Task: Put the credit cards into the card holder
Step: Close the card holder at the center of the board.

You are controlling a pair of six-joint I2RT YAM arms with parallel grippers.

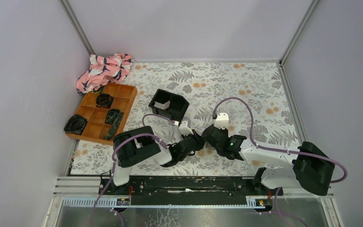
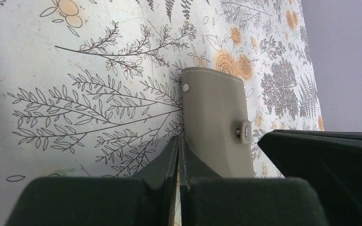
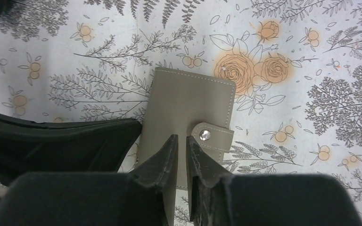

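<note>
The card holder (image 3: 188, 108) lies shut but unsnapped on the bench (image 3: 311, 47), its long axis running up-frame from the right pincer (image 3: 181, 139). That pincer hangs over its lower end, narrowed to a slit; I cannot tell whether it grips. The left pincer (image 2: 179, 141), closed, sits at the holder's left edge, equally near.

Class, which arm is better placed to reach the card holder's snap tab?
Right. The right tool sits over the card holder, tips slightly apart, right beside the snap tab. The left tool is shut at the holder's opposite edge.
</note>
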